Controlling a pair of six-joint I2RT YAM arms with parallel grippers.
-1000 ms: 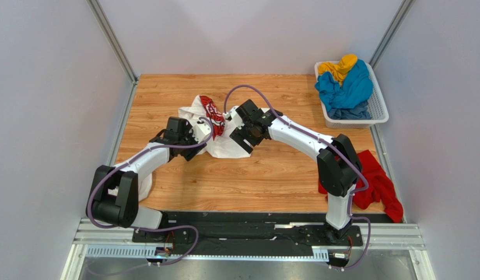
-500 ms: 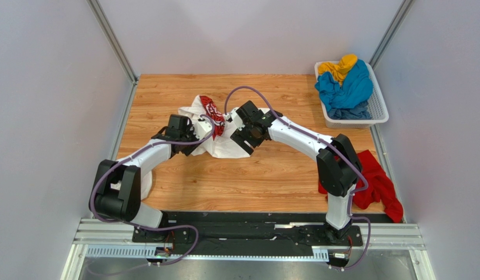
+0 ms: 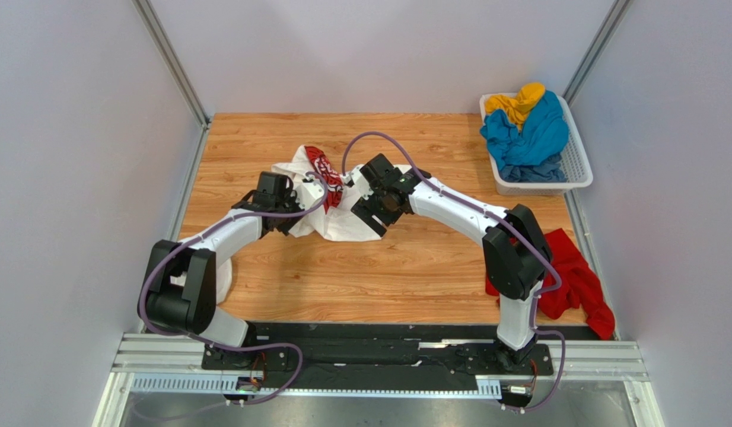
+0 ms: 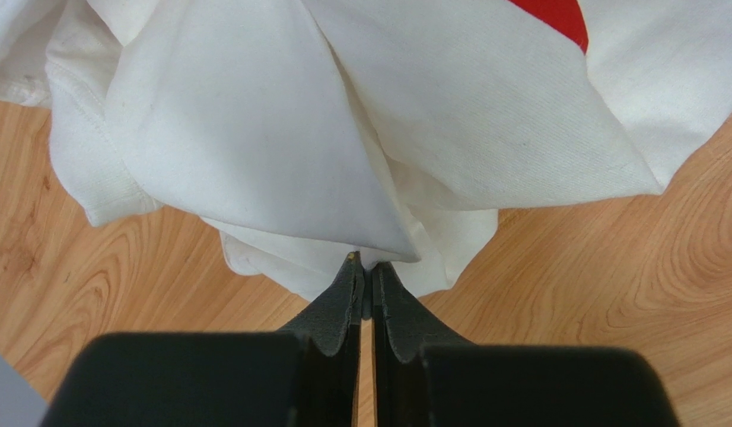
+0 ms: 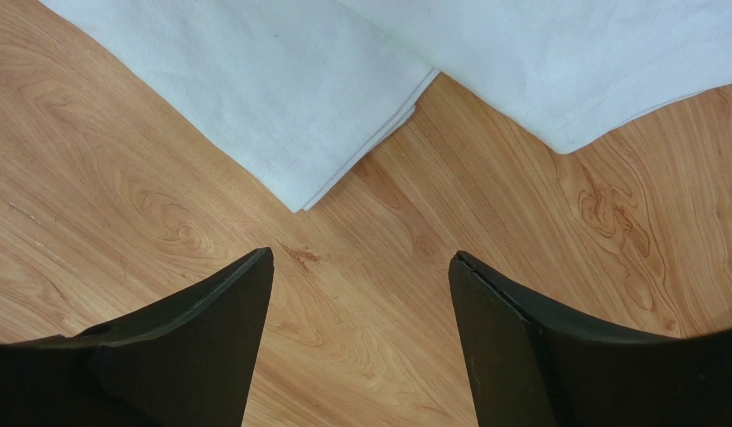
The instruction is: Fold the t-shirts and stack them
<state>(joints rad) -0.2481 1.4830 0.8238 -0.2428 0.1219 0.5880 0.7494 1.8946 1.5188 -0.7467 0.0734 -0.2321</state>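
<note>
The white t-shirt [image 3: 338,222] lies in a crumpled heap well to the left of the basket [image 3: 579,178], its red print bunched on top. No neat fold shows in it yet. The blue t-shirt [image 3: 530,133] and the yellow t-shirt [image 3: 517,100] are piled inside the basket, and the red t-shirt [image 3: 574,276] sprawls loose just on the near side of the basket, at the table [image 3: 414,267] edge. Nothing is folded or stacked, so by my reading the task is barely begun, with all the shirts left to do.

The left gripper [image 4: 365,264] is on the shirt's far side from the basket, pinched nearly shut on a low fold of white cloth — a thin hold, as it looks. The right gripper [image 5: 361,258] is on the shirt's basket side, spread wide over bare wood — holding nothing, with a hemmed corner just beyond its tips.
</note>
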